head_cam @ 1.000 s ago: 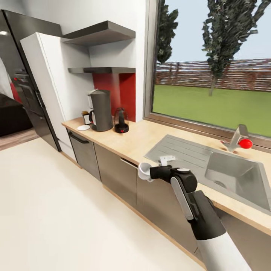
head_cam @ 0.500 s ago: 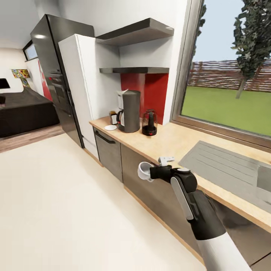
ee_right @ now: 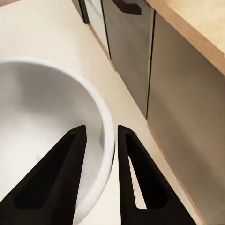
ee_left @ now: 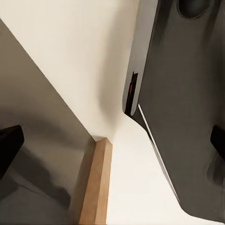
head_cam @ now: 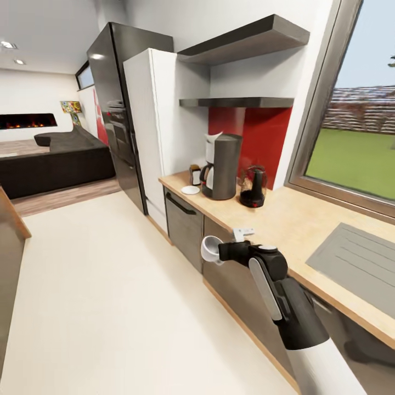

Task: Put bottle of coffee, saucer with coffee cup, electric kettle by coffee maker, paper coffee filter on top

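On the wooden counter (head_cam: 307, 219), going left to right, stand the small coffee bottle (head_cam: 195, 174) by the cabinet side, the white saucer (head_cam: 190, 190) near the front edge, the coffee maker (head_cam: 222, 165) and the kettle (head_cam: 253, 187). The right gripper (ee_right: 101, 140), its fingers pinching the rim of the white coffee cup (head_cam: 211, 249), hangs off the counter's front over open floor, so the saucer lies ahead and up-left of the cup, with bare counter between. I cannot tell how the left gripper stands.

floor (head_cam: 99, 307): pale, bare | fridge (head_cam: 118, 126): dark | window (head_cam: 356, 137): lawn outside | sofa (head_cam: 55, 162): dark
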